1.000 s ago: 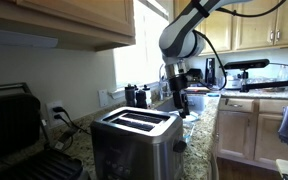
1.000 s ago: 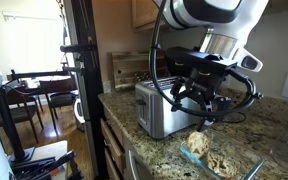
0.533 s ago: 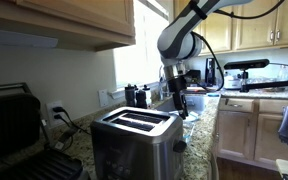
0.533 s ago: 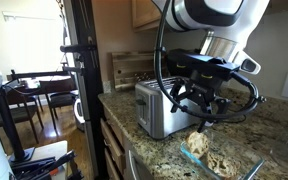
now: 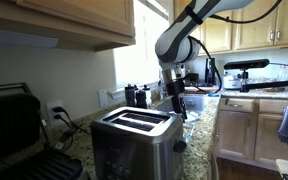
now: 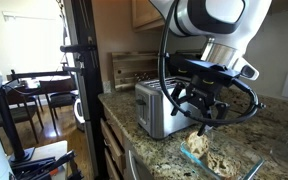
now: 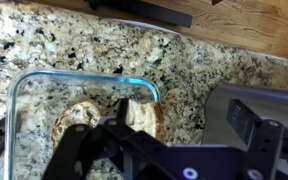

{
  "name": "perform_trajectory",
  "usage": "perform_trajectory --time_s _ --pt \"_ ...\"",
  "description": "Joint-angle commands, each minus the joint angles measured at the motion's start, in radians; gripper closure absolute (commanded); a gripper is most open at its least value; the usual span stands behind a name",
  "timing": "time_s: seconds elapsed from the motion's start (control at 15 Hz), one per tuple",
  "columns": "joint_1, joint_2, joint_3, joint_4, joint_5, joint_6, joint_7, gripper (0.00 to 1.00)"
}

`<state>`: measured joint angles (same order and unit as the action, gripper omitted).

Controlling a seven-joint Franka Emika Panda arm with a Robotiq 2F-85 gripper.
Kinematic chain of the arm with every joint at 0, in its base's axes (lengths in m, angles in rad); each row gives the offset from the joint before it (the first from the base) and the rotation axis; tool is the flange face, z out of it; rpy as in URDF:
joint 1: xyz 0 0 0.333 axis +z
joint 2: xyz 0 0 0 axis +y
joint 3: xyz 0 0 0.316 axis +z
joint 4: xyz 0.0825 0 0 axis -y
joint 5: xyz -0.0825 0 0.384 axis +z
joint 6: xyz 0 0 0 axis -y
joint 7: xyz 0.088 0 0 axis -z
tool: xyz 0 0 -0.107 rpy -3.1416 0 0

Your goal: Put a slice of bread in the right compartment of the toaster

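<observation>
Below fingers (image 7: 134,125), slice of bread (image 7: 109,122) seen in glass dish (image 7: 29,85) on worktop (image 7: 74,45). Fingers are fully open. Pickup step judged not yet done; grasp, lift, then carry to toaster (image 6: 159,108) beside, is called for.

No readable text, label, brand or number anywhere.

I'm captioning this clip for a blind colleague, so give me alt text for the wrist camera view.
Looking down past the dark gripper, a golden-brown slice of bread lies in a clear glass dish on a speckled granite counter. The toaster shows at the right edge.
</observation>
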<state>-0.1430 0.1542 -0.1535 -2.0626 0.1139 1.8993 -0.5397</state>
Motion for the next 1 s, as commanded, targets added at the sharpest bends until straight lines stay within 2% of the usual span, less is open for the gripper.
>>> perform_trajectory --time_s 0.0,0.93 --pt "-0.021 0.011 0.018 0.009 0.009 -0.006 -0.017 0.0" --pt "-0.023 0.072 0.032 0.05 0.006 0.001 -0.006 0.0"
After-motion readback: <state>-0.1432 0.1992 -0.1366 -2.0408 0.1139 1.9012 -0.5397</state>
